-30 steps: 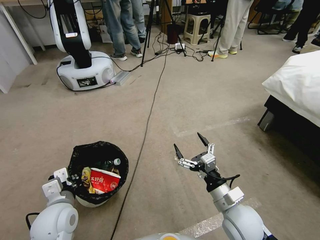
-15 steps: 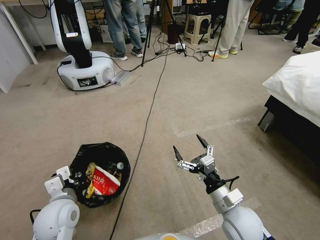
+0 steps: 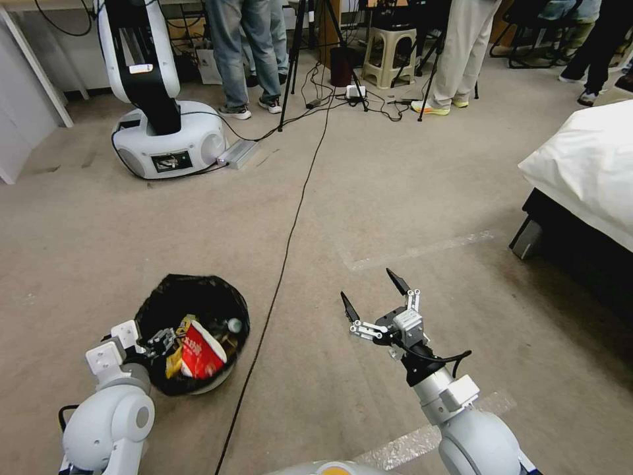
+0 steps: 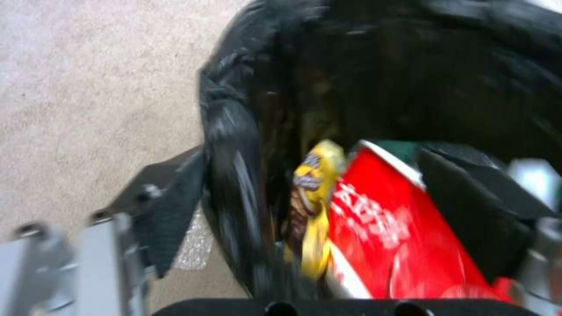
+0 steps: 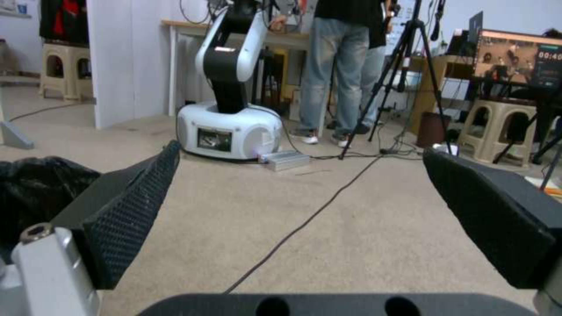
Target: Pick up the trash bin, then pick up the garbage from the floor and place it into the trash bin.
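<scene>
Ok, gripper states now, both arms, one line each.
Left gripper: opening at the rim of the trash bin, one finger outside, the other inside.
Right gripper: open, holding nothing, above the carpet.

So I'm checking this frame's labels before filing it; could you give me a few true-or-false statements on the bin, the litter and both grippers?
1. The left gripper is at the trash bin's rim, one finger outside the black liner and one inside. True.
2. The right gripper is shut on a bottle. False: its fingers are spread wide and hold nothing, out over bare carpet.
3. A red-and-white packet and a yellow snack wrapper lie inside the bin. True.
4. The bin stands on the bed. False: it is low by the carpet near the robot's left arm, apart from the bed.
5. A black cable runs along the floor between bin and right gripper. True.
</scene>
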Robot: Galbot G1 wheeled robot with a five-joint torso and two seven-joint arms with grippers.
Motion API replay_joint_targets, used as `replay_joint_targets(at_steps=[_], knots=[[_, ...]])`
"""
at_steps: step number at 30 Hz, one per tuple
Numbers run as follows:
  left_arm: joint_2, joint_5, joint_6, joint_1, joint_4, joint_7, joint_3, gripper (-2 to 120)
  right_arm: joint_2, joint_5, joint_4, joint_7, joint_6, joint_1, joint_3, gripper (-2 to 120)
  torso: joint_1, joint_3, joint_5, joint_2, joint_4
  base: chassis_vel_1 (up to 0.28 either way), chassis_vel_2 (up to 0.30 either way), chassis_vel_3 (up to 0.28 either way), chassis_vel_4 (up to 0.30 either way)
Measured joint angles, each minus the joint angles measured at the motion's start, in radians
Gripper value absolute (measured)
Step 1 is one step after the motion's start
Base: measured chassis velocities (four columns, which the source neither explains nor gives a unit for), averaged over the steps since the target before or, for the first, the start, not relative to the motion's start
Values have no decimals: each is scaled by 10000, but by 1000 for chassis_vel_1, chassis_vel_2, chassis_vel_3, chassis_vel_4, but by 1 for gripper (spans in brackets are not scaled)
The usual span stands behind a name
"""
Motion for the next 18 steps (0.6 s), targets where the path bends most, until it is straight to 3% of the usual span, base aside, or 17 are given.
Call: replay_joint_targets(at_steps=[2,18], knots=[[38,-40,0,-61,5,-7,0,99,-22,-1,2,-10,0,-8,-3,100,0,0,0,0,-1,0,0,0,0],[110,-176,-33,-293,112,-124,-159,100,-273,63,-128,-95,-16,277,-347,100,0,0,0,0,3,0,0,0,0]])
